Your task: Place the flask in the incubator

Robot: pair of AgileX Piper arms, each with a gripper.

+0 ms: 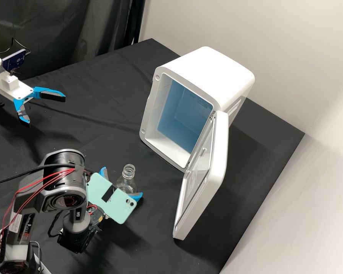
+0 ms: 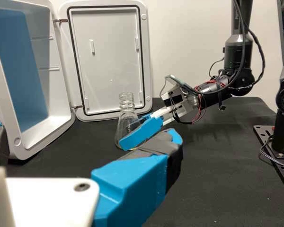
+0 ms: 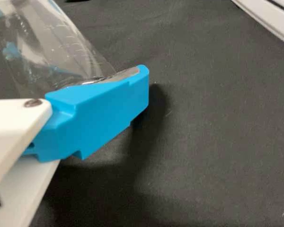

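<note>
A clear glass flask (image 1: 126, 182) with a threaded open neck stands upright on the black bench, in front of the incubator's open door. My right gripper (image 1: 122, 184) is shut on the flask's body, one blue finger on each side. In the right wrist view its finger (image 3: 99, 104) presses against the glass of the flask (image 3: 47, 47). The white incubator (image 1: 202, 87) has a blue inside (image 1: 183, 114), and its door (image 1: 202, 175) hangs wide open. My left gripper (image 1: 45, 109) hovers open and holds nothing, far off to the left of the incubator. From there the left wrist view looks at the flask (image 2: 127, 120).
A mint-green phone (image 1: 112, 198) is mounted on the right arm's wrist, just in front of the flask. The bench's edge (image 1: 263, 213) runs close behind the open door. A black curtain hangs at the back left. An arm's base plate (image 2: 274, 156) sits on the bench.
</note>
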